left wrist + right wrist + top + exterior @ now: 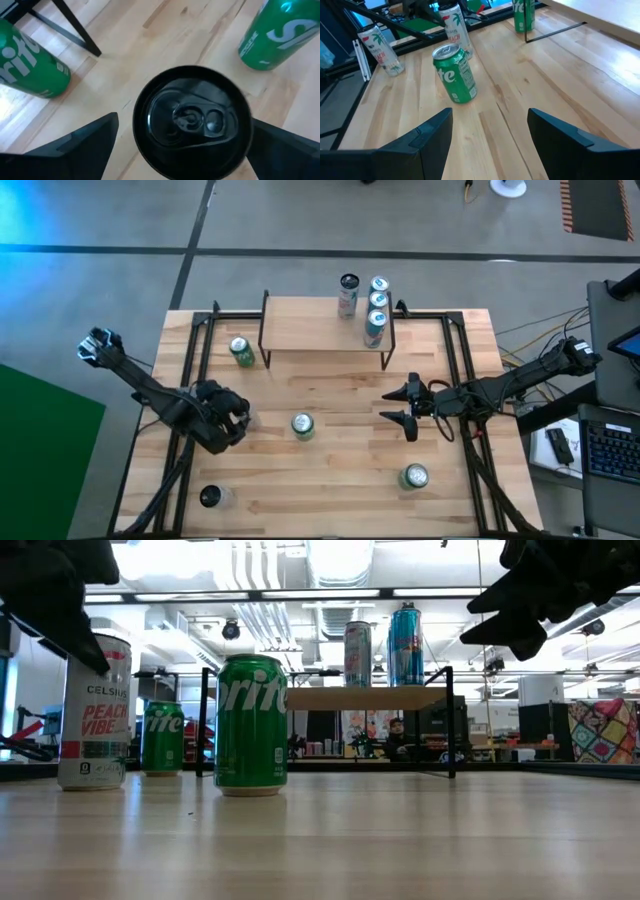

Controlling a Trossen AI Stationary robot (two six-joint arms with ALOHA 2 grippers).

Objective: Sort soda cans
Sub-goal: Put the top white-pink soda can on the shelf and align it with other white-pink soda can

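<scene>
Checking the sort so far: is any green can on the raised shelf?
No: in the high view the shelf holds four cans, none green.

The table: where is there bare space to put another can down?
Bare wood lies between the middle green can and the right gripper, and on the shelf's left half. It is crowded at the shelf's right end, by the blue cans, and around the left gripper.

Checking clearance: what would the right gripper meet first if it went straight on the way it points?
Probably the green Sprite can mid-table; the right gripper points toward it, slightly off-line, with only bare wood between.
</scene>
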